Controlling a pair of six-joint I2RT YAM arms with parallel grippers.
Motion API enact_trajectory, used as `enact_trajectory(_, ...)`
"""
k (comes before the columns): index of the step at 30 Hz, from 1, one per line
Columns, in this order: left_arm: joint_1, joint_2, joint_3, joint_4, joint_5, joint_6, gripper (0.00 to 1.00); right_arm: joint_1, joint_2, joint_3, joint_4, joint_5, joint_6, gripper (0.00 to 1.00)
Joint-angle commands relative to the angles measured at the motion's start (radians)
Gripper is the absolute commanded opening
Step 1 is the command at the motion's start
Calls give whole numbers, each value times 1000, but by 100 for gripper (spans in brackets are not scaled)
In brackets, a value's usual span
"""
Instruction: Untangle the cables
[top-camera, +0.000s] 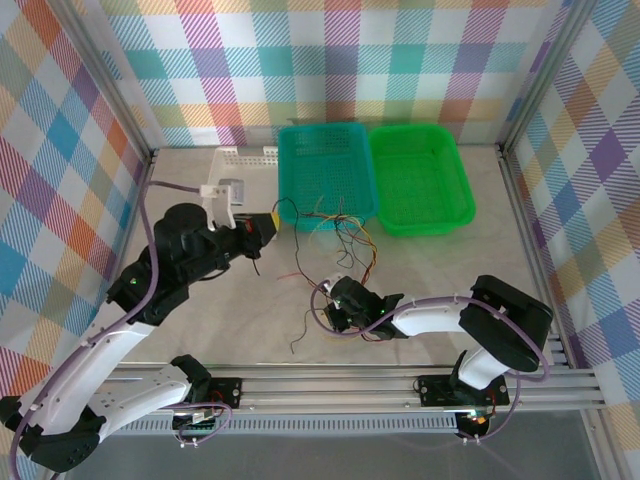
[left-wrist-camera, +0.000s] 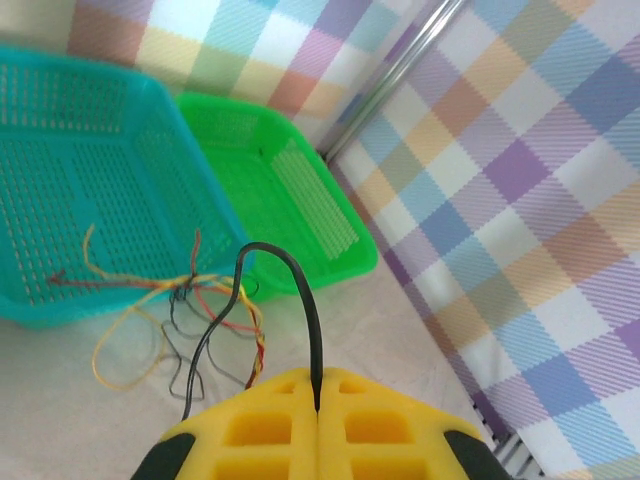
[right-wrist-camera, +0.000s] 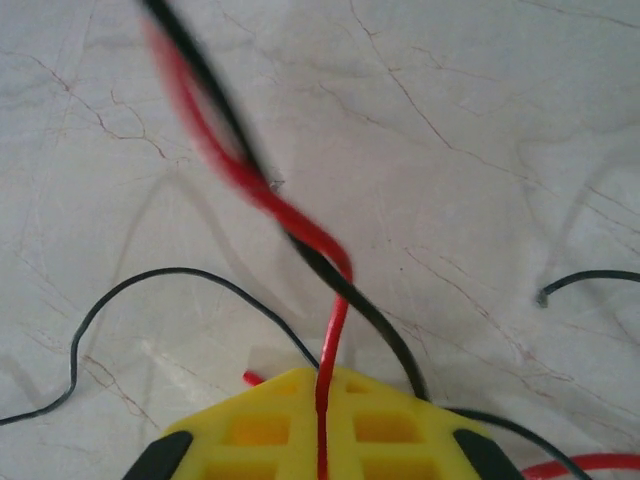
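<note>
Left gripper (left-wrist-camera: 318, 388) and right gripper (right-wrist-camera: 322, 388), seemingly closed

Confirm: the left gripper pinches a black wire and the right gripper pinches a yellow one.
One error: the right gripper pinches a red wire, not yellow; the right wrist view shows it. The left gripper does pinch a black wire.

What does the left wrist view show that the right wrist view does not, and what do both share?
Left wrist view: the teal basket, the green basket and a tangle of coloured wires spilling over the teal basket's rim; the left gripper is shut on a black cable. Right wrist view: the right gripper shut on a red cable with a black strand twisted around it. Shared: yellow fingers pinching one thin cable above the pale table.
</note>
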Motion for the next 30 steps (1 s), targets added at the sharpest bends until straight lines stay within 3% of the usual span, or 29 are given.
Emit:
enact_trajectory(1, 4, -14, 96, -35, -63, 92, 0, 9, -49, -25, 1, -5, -5, 2)
enact_trajectory(9, 18, 28, 245, -95, -199, 255, 0, 8, -139, -95, 47, -75, 4, 0)
enact_trajectory(13, 39, 58, 318, -65, -323, 332, 0, 8, -179, -121, 49, -96, 4, 0)
enact_trajectory(19, 53, 139, 474, -35, -346, 388, 0, 8, -222, -134, 27, -123, 21, 0)
enact_trajectory(24, 72, 199, 486, 5, -402, 462, 0, 8, -447, -154, -19, -127, 21, 0)
enact_trajectory(30, 127, 264, 476, 39, -420, 476, 0, 6, -773, -85, -230, -121, -15, 0)
